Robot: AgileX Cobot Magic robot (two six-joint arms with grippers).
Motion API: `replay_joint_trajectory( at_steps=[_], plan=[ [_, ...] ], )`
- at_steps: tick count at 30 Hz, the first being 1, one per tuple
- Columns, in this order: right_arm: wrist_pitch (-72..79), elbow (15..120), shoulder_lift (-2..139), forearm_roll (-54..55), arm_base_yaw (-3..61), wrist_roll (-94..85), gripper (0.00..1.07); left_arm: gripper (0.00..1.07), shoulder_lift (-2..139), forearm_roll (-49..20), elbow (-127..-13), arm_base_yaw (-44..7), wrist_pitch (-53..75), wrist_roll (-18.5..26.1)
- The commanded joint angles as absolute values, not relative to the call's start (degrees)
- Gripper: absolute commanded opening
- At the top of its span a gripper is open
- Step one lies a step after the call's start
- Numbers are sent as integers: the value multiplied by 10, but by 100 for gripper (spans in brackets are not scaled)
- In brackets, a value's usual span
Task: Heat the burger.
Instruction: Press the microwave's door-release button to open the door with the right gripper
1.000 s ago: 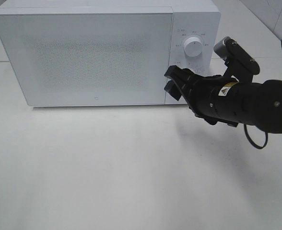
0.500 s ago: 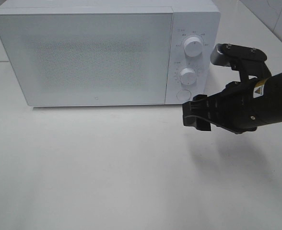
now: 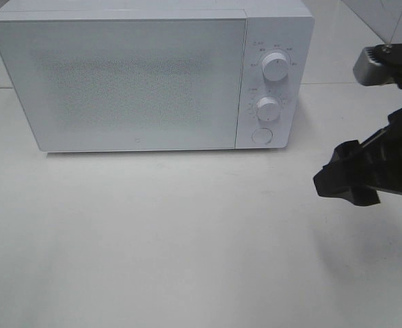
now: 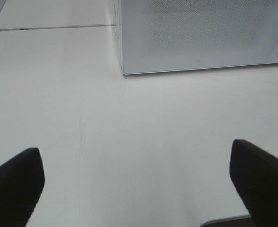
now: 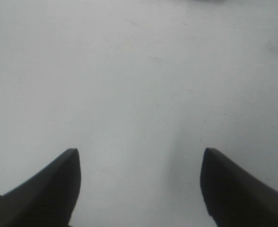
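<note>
Spreading across every view, the white bench (image 3: 153, 246) carries a white microwave oven (image 3: 153, 78) at its far side. The oven's wide door (image 3: 64, 116) is closed, and its speckled, frosted front lets nothing inside be made out. The burger shows in none of the views, and whether it sits behind that door cannot be told.

The black right arm (image 3: 396, 154) reaches in from the right edge of the high view. It hangs over bare bench, in front of and to the right of the oven and clear of it. A black camera block (image 3: 375, 65) sits above the arm.

The right fingers (image 3: 341, 179) point toward the middle of the bench. The right wrist view shows them standing apart, with only white bench surface between them. The left fingers (image 4: 13, 189) appear only in the left wrist view. They are spread very wide, with nothing between them, and they face the oven's front corner from well back.

On the oven's narrow control panel (image 3: 290, 96), right of the door, the upper knob (image 3: 276, 67) sits above the lower knob (image 3: 268, 107). A round button (image 3: 262, 135) sits at the bottom.
</note>
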State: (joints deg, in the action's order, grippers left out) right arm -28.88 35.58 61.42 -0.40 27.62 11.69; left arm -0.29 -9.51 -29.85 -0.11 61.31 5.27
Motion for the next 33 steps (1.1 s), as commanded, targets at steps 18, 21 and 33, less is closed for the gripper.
replay_joint_trajectory(
  at_steps=[18, 21, 33],
  plan=[
    [-488, 357, 282, -10, 269, 50, 73, 101, -6, -97, -296, 1, 611, 50],
    [-512, 357, 244, -8, 237, 46, 77, 101, -6, -97, -296, 1, 611, 50],
    [-559, 328, 85, -8, 129, 13, 76, 101, -6, -97, -296, 1, 611, 50]
  ],
)
